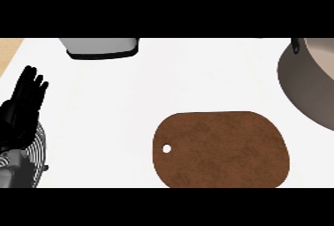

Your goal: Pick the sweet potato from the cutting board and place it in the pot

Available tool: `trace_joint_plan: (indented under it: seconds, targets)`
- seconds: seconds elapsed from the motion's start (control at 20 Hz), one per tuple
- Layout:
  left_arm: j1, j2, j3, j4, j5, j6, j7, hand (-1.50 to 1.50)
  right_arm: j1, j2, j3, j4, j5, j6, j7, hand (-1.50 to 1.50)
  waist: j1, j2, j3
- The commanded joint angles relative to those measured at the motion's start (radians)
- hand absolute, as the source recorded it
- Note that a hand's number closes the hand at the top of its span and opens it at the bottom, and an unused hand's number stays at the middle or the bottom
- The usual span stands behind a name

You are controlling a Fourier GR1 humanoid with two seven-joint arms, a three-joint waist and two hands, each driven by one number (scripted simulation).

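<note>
— Where is your hand?

— My left hand (23, 112) is at the counter's (163, 88) left edge, fingers straight and pointing up, holding nothing. It is resting there. My right hand does not show anywhere.

— And the sweet potato?

— I cannot see it. The cutting board (222, 150), brown with a small hole near its left side, lies at the counter's front edge, right of middle, and its top is bare. The pot (306, 84) sits at the right edge, cut off by the view, so only part of its wall and inside shows. No sweet potato is visible in that part.

— So is the job done?

— I judge either that it is already in the pot's hidden part, or that my unseen right hand has it. From here I cannot tell which, so I would not call it finished.

— Anything else out there?

— A grey container with a dark base (101, 47) at the far edge, left of middle, well apart from the board.

— Any brand, label or writing?

— None that I can read on anything.
</note>
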Motion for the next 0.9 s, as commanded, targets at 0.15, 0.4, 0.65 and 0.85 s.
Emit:
trace_joint_plan:
  seconds: [0.15,0.4,0.65,0.85]
  targets:
    - [0.009,-0.017,-0.034,-0.038,-0.006,-0.005,0.022,0.00,-0.007,0.006,-0.389,0.068,-0.408,0.096,0.009,1.50,0.036,0.006,-0.001]
    - [-0.088,-0.032,-0.048,0.048,-0.033,0.007,0.013,0.00,-0.135,-0.053,-0.469,0.286,-0.471,0.182,0.059,1.50,0.067,0.017,0.001]
    - [-0.027,-0.064,-0.070,0.024,-0.042,0.003,-0.014,0.00,-0.290,-0.127,-0.430,0.405,-0.513,0.242,0.203,1.50,0.089,0.018,0.001]
    - [-0.027,-0.024,-0.046,-0.022,-0.023,-0.031,0.014,0.00,-0.430,-0.187,-0.414,0.665,-0.475,0.321,0.136,1.50,0.091,0.016,0.002]
